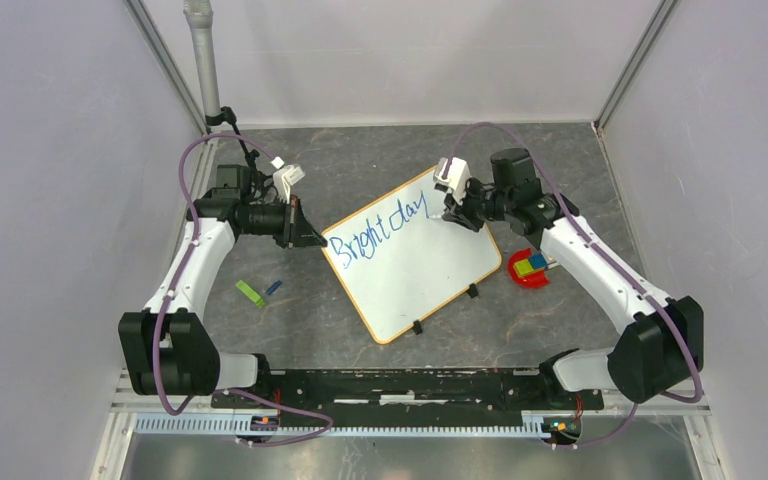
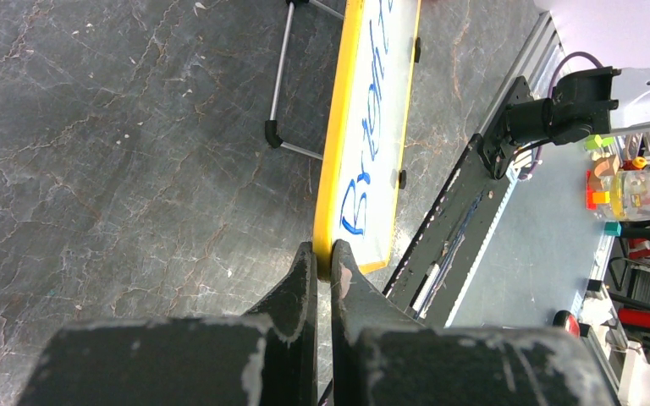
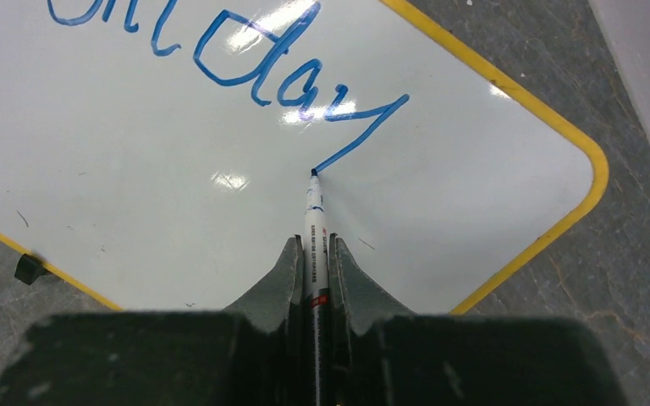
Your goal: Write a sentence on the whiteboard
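Your right gripper (image 3: pixel 314 245) has its fingers (image 3: pixel 281 275) clenched on a blue whiteboard marker (image 3: pixel 313 211). The marker runs straight out between them, and its tip touches the whiteboard (image 3: pixel 135 211) at the lower end of the long tail of the "y". The sentence (image 3: pixel 245 51) lies just beyond that tip in blue lettering. In the top view it reads "Bright day" (image 1: pixel 378 232) in a single line along the board's far left edge. Your left gripper (image 2: pixel 322 254) is clamped edge-on to the orange-yellow frame (image 2: pixel 337 152) at the board's left corner, one finger (image 2: pixel 303 279) on each face, with the "B" just past the fingertips. A thin metal leg with a black end cap (image 2: pixel 276 93) shows on the side of the board away from the lettering. From above, the whiteboard (image 1: pixel 430 275) sits mid-table between your two arms, turned diagonally. The left gripper (image 1: pixel 312 238) is at its left corner and the right gripper (image 1: pixel 452 213) is over its far right part. Two black clip feet (image 1: pixel 417 327) sit on its near right edge. A red dish with coloured blocks (image 1: pixel 530 267) sits just beside the board's right corner, under the right arm. A green piece (image 1: pixel 251 292) and a small blue piece (image 1: pixel 273 287) lie on the grey tabletop (image 1: pixel 360 150), near the left arm and apart from the board.
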You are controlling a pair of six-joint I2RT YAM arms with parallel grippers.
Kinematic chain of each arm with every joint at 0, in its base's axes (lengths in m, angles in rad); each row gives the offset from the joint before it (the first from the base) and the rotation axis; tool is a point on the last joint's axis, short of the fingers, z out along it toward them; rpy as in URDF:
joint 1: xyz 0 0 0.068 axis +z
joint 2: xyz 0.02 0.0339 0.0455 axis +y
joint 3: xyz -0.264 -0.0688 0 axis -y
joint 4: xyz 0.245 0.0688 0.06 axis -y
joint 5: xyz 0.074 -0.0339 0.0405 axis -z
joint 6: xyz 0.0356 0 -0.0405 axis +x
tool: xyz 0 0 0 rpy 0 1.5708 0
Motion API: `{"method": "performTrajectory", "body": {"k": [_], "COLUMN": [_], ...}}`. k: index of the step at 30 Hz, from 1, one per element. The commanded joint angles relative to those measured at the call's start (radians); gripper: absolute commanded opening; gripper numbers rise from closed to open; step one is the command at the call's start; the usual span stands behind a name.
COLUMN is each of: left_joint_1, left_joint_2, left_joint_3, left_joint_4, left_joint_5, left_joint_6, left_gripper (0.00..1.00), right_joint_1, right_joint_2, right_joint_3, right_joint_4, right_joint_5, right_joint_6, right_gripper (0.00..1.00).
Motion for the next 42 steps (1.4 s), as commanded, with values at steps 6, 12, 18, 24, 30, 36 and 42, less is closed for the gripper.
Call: {"method": "performTrajectory", "body": {"k": [6,12,18,24,30,36,42], "left_joint_1": [-0.027,-0.027,-0.030,-0.035,-0.037,-0.040,-0.040], "left_joint_2": [0.001,0.003,0.004,-0.011,-0.013,-0.009,-0.004], "left_joint_3": [0.005,0.005,0.000,-0.004,-0.006,-0.003,-0.004], "left_joint_4": [-0.021,-0.021,-0.013,-0.013,-0.014,-0.013,-0.014], "left_joint_5": [-0.028,-0.024,-0.020,-0.031,-0.038,-0.041,-0.045], "left_joint_6": [0.107,0.106,0.107,0.100,0.099,0.098,0.102], "left_gripper": [0.02,0.02,0.02,0.02,0.02,0.02,0.02], "right_joint_1": [0.059,0.068,0.014,-0.069,-0.074,-0.074,-0.074], "right_joint_2": [-0.020,0.009,-0.002,0.002,0.025,0.056,0.077], "right_joint_3": [-0.001,0.140,0.194,0.164,0.158,0.158,0.150], "right_joint_4": [-0.036,-0.099,-0.132,-0.044,0.007,0.014,0.022], "right_joint_5": [-0.029,-0.067,-0.064,-0.051,-0.035,-0.010,0.000], "right_joint_6": [-0.003,0.003,-0.005,0.024,0.041,0.033,0.028], "right_gripper": [0.00,0.00,0.00,0.00,0.00,0.00,0.00]}}
